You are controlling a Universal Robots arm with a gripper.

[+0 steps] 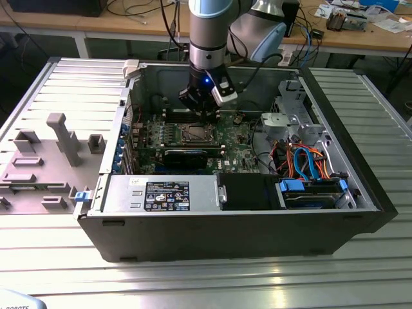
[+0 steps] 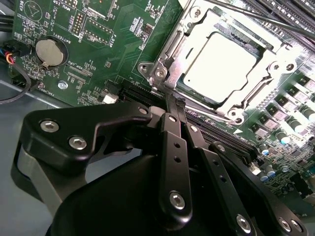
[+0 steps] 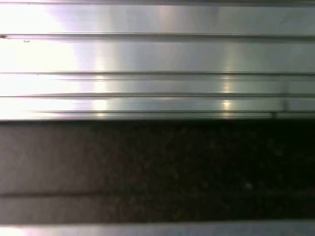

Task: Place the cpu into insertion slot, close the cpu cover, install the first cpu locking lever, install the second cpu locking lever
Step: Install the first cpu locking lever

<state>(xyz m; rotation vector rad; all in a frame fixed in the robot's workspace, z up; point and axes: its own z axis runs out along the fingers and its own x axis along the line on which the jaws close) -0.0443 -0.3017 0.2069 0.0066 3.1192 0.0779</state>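
Open computer case (image 1: 257, 225) on a ribbed metal counter (image 1: 212, 283), with the arm reaching down into it. In the exterior view the tool (image 1: 205, 111) hangs just above the motherboard (image 1: 161, 138), at the far edge of the insertion slot (image 1: 195, 134). In the second wrist view the cpu (image 2: 221, 66) lies flat in the insertion slot (image 2: 165, 64), its pale metal top exposed, and the cpu cover (image 2: 246, 105) appears folded down around it as a silver frame. The tool (image 2: 173, 105) has its fingers drawn together with only a narrow gap, gripping nothing visible; its tips sit just beside the socket's edge by the memory slots. A thin rod, probably a locking lever (image 2: 256, 17), crosses beyond the socket. Judgement: seating and covering look complete; lever work calls for a steady sideways push that hooks the rod under its tab without scraping the board.
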